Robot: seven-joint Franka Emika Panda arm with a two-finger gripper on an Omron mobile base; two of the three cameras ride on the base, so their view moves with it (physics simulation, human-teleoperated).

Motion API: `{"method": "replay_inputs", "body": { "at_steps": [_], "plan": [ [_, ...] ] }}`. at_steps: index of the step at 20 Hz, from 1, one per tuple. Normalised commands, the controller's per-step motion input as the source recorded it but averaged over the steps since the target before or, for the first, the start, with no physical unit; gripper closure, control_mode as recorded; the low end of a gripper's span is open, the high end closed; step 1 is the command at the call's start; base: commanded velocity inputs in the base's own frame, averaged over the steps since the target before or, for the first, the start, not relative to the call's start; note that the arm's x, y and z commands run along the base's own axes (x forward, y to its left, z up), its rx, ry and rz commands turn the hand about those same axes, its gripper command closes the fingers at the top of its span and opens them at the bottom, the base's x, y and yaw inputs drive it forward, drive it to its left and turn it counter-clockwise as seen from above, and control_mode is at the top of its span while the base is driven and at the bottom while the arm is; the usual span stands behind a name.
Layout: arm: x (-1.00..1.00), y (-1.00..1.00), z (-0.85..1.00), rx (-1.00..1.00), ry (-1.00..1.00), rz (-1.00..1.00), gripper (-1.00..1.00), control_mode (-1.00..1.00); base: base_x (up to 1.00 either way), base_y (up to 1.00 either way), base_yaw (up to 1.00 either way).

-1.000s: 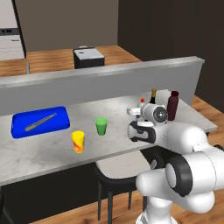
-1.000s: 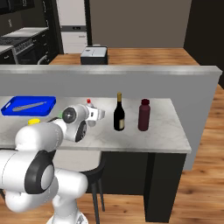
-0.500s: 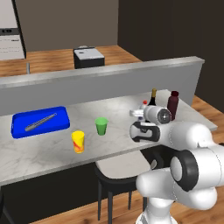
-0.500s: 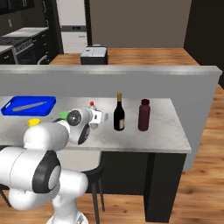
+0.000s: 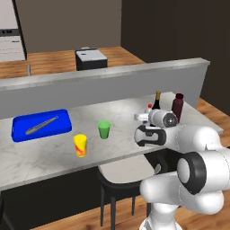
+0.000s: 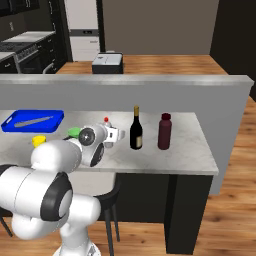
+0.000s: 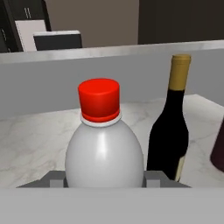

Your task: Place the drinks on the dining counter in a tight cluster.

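Gripper [image 7: 104, 180] clasps the small pale red-capped bottle [image 7: 104, 148] between its two fingers, the bottle upright over the white marble dining counter [image 6: 185, 150]. In the right base view the red cap shows just past the hand, to the left of the dark wine bottle [image 6: 135, 129]. That wine bottle stands upright with its gold neck and cream label, and the squat maroon bottle [image 6: 164, 131] stands near it on the right. Farther left on the counter lie a green cup [image 5: 104, 129], a yellow cup [image 5: 80, 145] and a blue tray [image 5: 41, 125].
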Motion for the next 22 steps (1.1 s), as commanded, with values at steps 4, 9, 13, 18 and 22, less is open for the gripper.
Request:
{"method": "replay_inputs", "body": {
  "at_steps": [4, 9, 13, 18, 22],
  "plan": [
    [0.00, 0.05, -0.18, 0.00, 0.00, 0.00, 1.00, -1.00, 0.00, 0.00, 0.00],
    [0.00, 0.01, -0.19, 0.00, 0.00, 0.00, 1.00, -1.00, 0.00, 0.00, 0.00],
    [0.00, 0.00, -0.20, 0.00, -0.04, 0.00, 1.00, -1.00, 0.00, 0.00, 0.00],
    [0.00, 0.00, -0.21, 0.00, -0.10, 0.00, 1.00, -1.00, 0.00, 0.00, 0.00],
    [0.06, 0.00, -0.07, 0.00, -0.06, -0.01, 1.00, -1.00, 0.00, 0.00, 0.00]
  ]
}}
